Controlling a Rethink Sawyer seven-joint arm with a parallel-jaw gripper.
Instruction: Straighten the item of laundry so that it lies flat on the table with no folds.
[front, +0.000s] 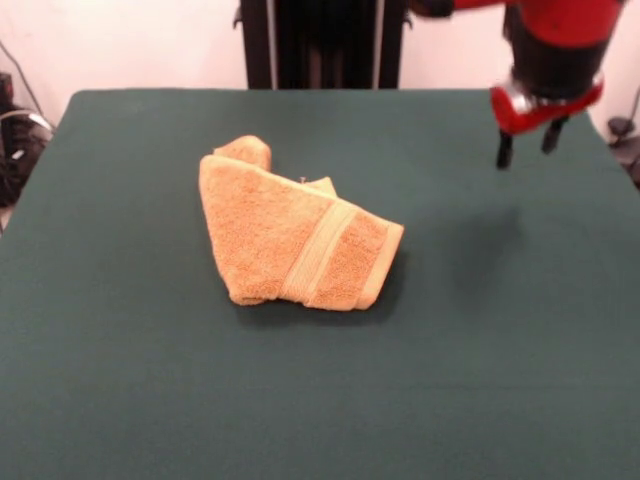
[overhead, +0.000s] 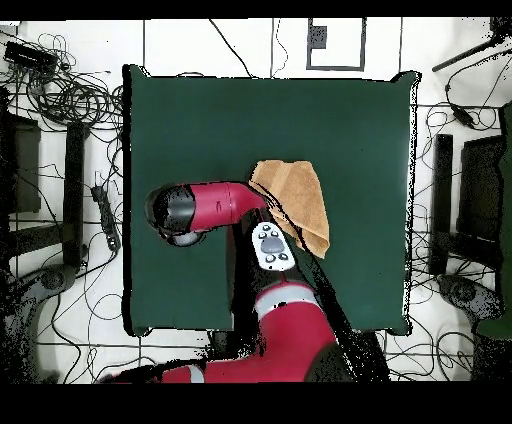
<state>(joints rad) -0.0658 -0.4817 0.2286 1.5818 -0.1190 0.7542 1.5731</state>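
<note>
Evenly and softly lit from above, with no glare on the large rectangular table covered in plain dark green cloth (front: 120, 380). Casts a narrow dark shadow under the near edge of the folded orange-tan terry-cloth towel (front: 290, 245). Throws a faint, diffuse dark patch onto the cloth towards the table's right edge in the front view, below the raised black two-fingered gripper (front: 527, 148) of the red and black arm. Slightly soft throughout, terry texture barely resolved. Bright, nearly washed-out white wall behind the table's far edge.
</note>
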